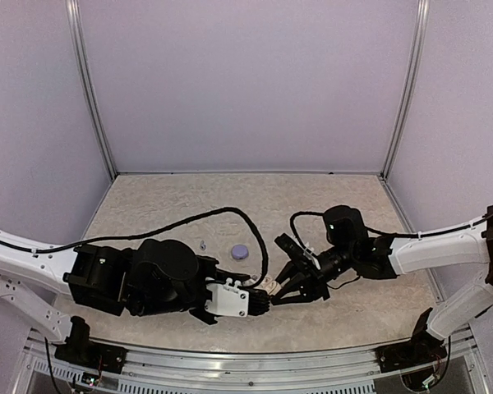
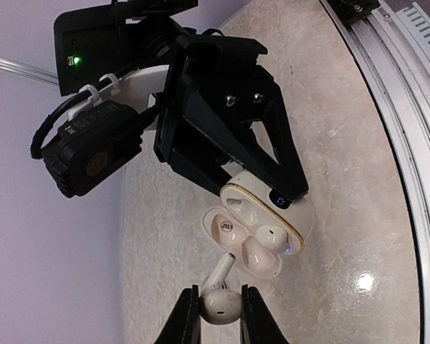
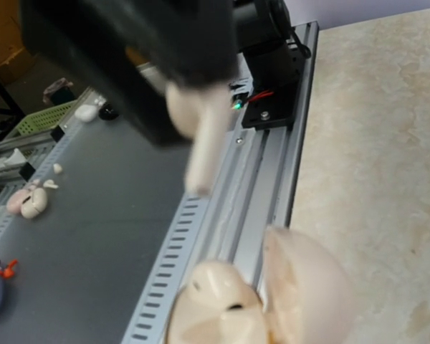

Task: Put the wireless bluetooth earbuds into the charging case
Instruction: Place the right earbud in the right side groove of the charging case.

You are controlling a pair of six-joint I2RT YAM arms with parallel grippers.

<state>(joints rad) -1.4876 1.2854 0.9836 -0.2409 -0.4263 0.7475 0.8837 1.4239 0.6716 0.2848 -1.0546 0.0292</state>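
Right gripper (image 2: 261, 192) clamped the open white charging case (image 2: 301, 215) with a seated white earbud (image 2: 272, 235) inside; just above the case, left gripper (image 2: 221, 315) pinched a loose white earbud (image 2: 221, 299)

The case (image 2: 304, 218) and the earbud (image 2: 222, 307) above it are smooth, glossy cream plastic, the case rimmed with a thin gold band. The left claw (image 2: 218, 295) is matt black plastic; the table (image 2: 358, 179) looks like polished mottled stone, edged by a ribbed bare-metal rail (image 2: 408, 136).
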